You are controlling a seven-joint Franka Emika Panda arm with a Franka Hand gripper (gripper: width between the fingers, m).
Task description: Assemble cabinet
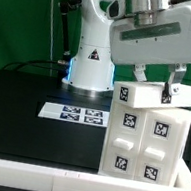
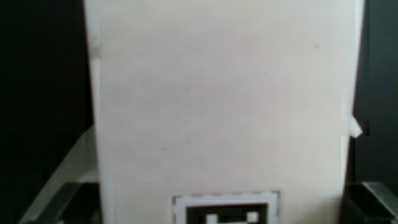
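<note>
- the end effector (image 1: 151,85) grips the top panel of the white plastic boxy cabinet (image 1: 149,138), which stands upright on the black surface (image 1: 25,112).
- judgement: keep the panel square and lower it gently.
- count: one cabinet, one white marker board (image 1: 73,112).

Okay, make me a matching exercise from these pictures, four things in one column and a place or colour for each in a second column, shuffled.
Things:
1. cabinet
2. marker board
3. pincer
4. robot base

Places or colours:
A. flat on the black table, toward the exterior view's left of the cabinet
B. white, standing upright at the exterior view's right, tags on its front
C. at the cabinet's top edge
D. behind the marker board, with a blue glow low down

Pairs: 1-B, 2-A, 3-C, 4-D
</note>
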